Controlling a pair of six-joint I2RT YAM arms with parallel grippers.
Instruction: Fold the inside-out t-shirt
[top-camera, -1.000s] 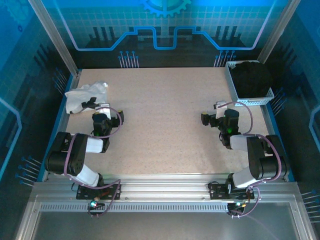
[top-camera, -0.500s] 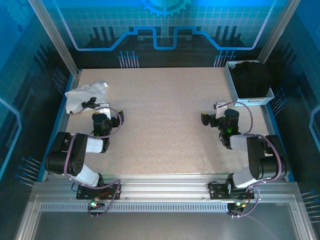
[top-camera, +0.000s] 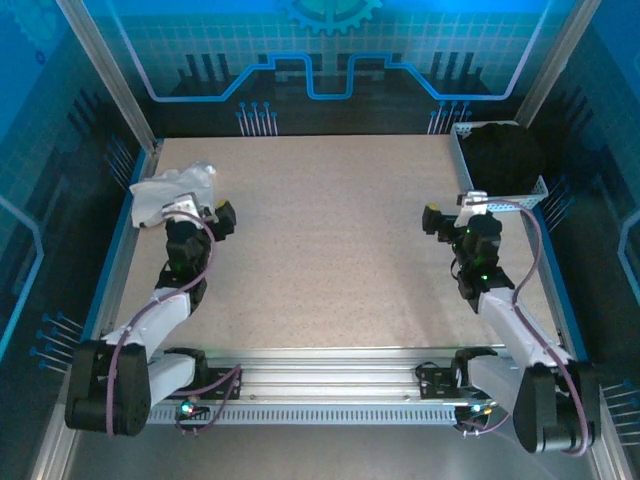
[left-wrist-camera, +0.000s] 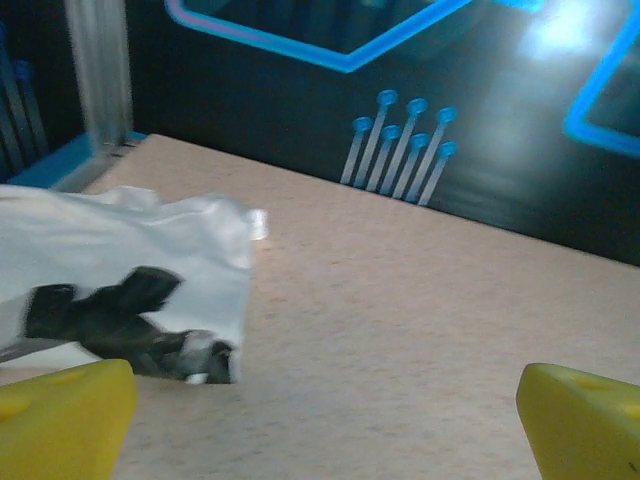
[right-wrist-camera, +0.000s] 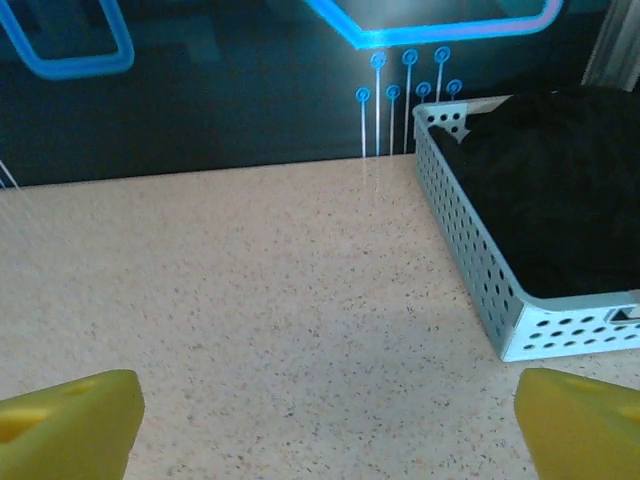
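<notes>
The inside-out t-shirt (top-camera: 503, 158) lies bunched as a black heap inside a white perforated basket (top-camera: 500, 203) at the far right corner of the table (top-camera: 330, 260) — none of the cloth touches either arm. The right gripper (top-camera: 455, 212) hangs over bare tabletop just beside the basket's near end, its jaws spread wide with nothing between them. In the right wrist view its yellow pads (right-wrist-camera: 65, 415) sit at the two lower corners, and the basket wall (right-wrist-camera: 470, 250) and the dark shirt (right-wrist-camera: 550, 190) stand ahead and to the right. The left gripper (top-camera: 203, 212) is likewise spread and empty, next to a crumpled white garment (top-camera: 170, 190) at the far left edge. In the left wrist view that garment (left-wrist-camera: 120, 250) carries a dark patch — too blurred to identify.
</notes>
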